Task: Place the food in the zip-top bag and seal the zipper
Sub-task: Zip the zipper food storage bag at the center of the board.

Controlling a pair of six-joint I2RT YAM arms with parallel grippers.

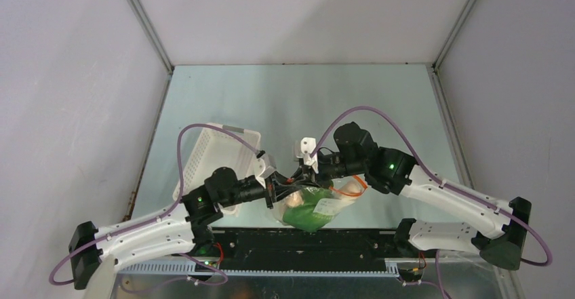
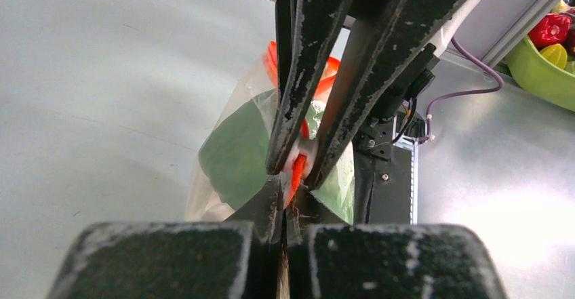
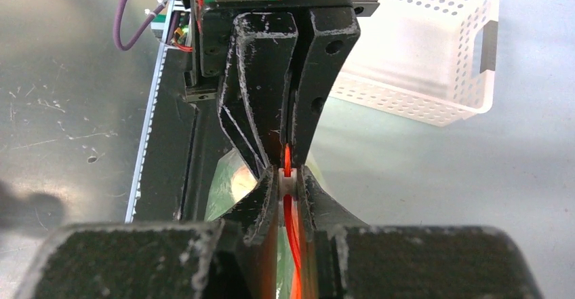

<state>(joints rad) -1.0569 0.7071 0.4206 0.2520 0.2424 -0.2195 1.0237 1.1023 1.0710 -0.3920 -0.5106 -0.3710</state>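
Your left gripper [image 1: 274, 189] and right gripper [image 1: 300, 172]: both clamped on the zipper [image 3: 291, 245], each blocking the other's camera. Bag [image 1: 319, 207]: beneath them, pale food inside. Basket [image 1: 215, 151]: just beyond your left gripper.

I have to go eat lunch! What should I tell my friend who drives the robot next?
Left tool: shut on the zipper.
Right tool: shut on the zipper too, tip to tip with the left one.
The zip-top bag sits between the arms near the front edge, with pale food inside it. The white basket stands behind the left arm.
Done: the food looks bagged.
Left: seal the zipper. How much is closed cannot be told from here.
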